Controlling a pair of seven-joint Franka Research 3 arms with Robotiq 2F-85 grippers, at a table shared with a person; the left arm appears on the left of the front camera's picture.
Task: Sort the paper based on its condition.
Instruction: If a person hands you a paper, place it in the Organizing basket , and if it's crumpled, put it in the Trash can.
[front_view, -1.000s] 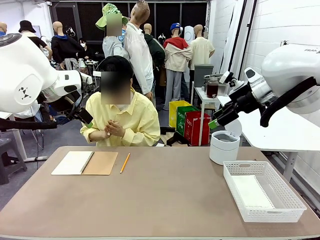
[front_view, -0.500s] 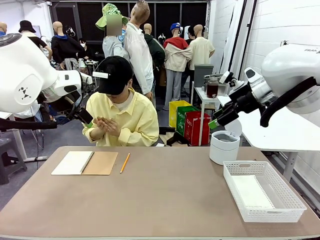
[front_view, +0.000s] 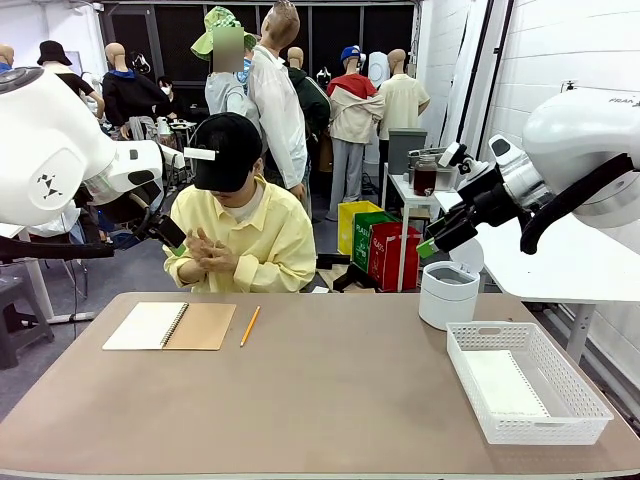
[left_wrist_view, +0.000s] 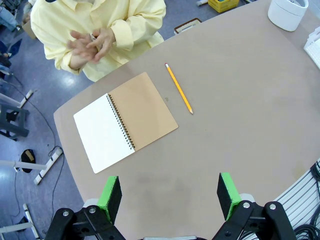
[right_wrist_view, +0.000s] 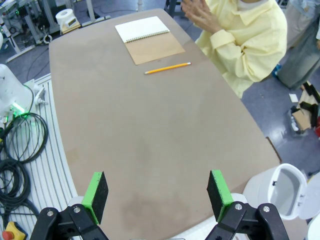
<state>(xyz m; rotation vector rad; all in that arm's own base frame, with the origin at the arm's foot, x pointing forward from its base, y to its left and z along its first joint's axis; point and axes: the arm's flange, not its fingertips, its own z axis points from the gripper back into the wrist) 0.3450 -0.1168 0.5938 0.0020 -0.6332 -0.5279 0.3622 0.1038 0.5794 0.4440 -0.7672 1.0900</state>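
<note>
paper (front_view: 503, 383): white sheet(s) lying flat inside a white perforated plastic basket (front_view: 590, 412), toward its near half; whether one sheet or several cannot be told. basket sits on the tabletop (front_view: 330, 400) at the robot's right, near the front edge.

white cylindrical bin (front_view: 447, 294): open top, just behind the basket's far corner, at the far right of the tabletop; in the right wrist view it stands at the lower right edge (right_wrist_view: 277, 187).

spiral-bound notebook (front_view: 171, 325): lying open on the far left of the tabletop, white page to the left, tan cover to the right, spiral between them; also in the left wrist view (left_wrist_view: 125, 120) and the right wrist view (right_wrist_view: 150, 38).

yellow pencil (front_view: 250, 326): flat on the tabletop just right of the notebook, apart from it (left_wrist_view: 179, 88) (right_wrist_view: 167, 67).

person: seated at the far side in a pale yellow shirt and black cap, hands (front_view: 211, 250) pressed together at chest height above the table edge, not touching anything on it.

left gripper (left_wrist_view: 170, 192): raised high over the tabletop's left side, green-padded fingers wide apart, nothing between them.

right gripper (right_wrist_view: 156, 192): raised high over the tabletop's right side, fingers wide apart, nothing between them; in the front view it hangs above the bin (front_view: 428, 246).
</note>
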